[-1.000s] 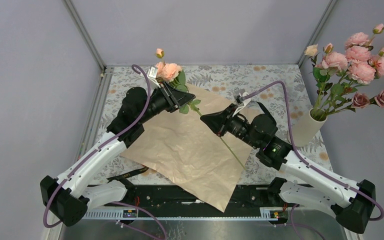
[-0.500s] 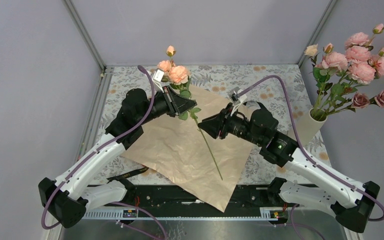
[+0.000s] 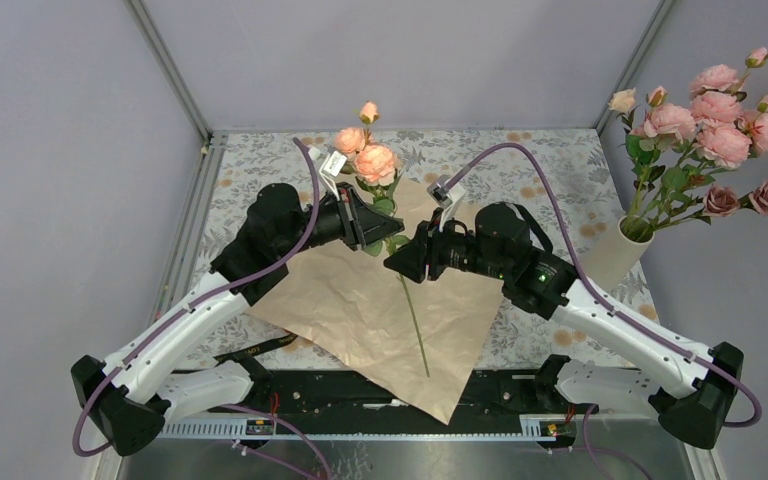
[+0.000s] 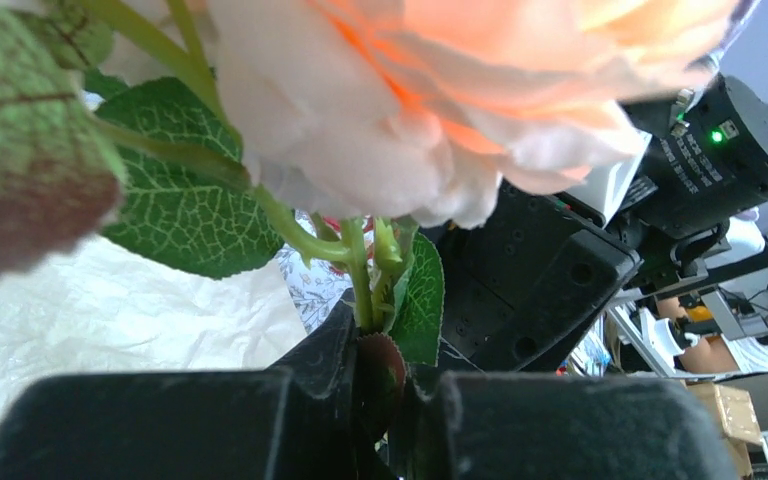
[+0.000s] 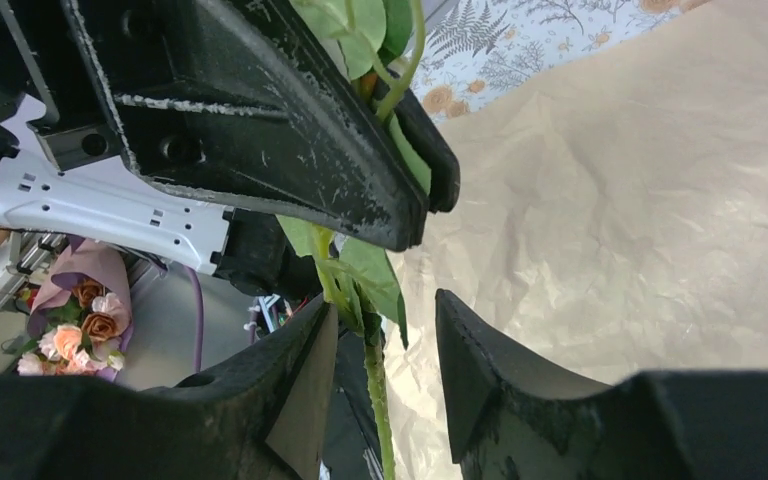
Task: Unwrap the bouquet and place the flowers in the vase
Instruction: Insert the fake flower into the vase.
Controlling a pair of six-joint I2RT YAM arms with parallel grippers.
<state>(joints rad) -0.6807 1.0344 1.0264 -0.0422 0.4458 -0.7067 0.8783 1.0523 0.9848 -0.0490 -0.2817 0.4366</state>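
White arms (image 3: 185, 322), black fingers (image 5: 520, 400), purple cables (image 3: 505, 147)

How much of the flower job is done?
The paper lies unwrapped and flat, and many roses stand in the vase. The left gripper is shut on one peach rose, with the right gripper open around its stem. That rose is not yet in the vase.

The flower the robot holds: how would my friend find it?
Start at the big crinkled tan paper in the middle. Above its far edge, the left gripper pinches a peach rose by its stem. Many other roses stand in the cream vase at the right; this one's long stem dangles free.
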